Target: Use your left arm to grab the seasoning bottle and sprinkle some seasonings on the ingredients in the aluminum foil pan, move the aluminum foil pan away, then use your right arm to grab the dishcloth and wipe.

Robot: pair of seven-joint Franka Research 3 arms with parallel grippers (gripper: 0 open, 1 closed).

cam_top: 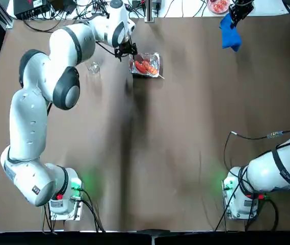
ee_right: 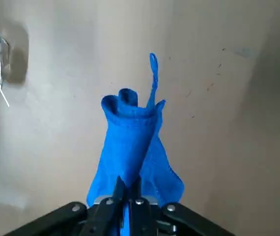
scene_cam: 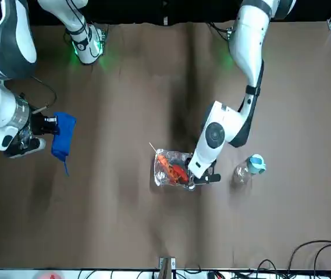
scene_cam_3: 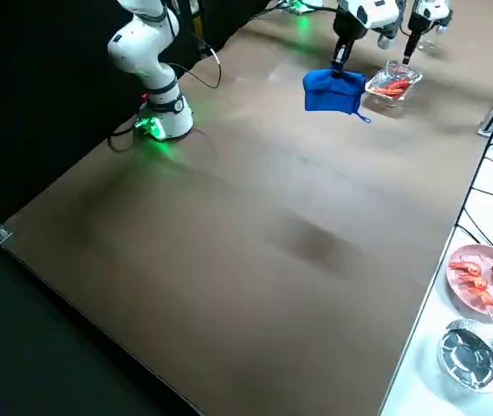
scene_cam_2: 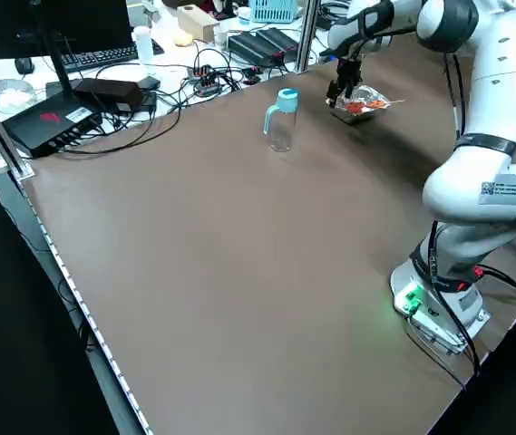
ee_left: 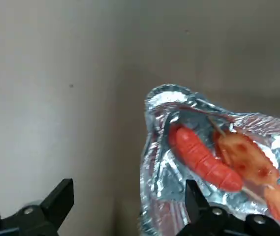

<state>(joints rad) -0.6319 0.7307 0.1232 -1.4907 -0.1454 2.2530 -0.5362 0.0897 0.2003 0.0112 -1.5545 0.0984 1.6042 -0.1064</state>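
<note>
Crinkled silver aluminum foil pan (cam_top: 145, 65) sits near far edge of table (cam_top: 175, 153), red-orange ingredients (cam_top: 143, 67) inside. We see left gripper (ee_left: 130, 209) low at pan's edge, jaws spread wide, one finger over foil rim, nothing gripped. Seasoning bottle (scene_cam: 249, 168) stands upright just beside, apart from pan. Right gripper (ee_right: 128, 189) pinched tight on blue dishcloth (ee_right: 132, 142), which hangs lifted above table.

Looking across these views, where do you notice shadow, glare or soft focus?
Top view: a long dark shadow streaks down the table below the aluminum foil pan. Left wrist view: the foil glints bright around the ingredients. Right wrist view: the dishcloth is sharp and the pan at the edge soft.
</note>
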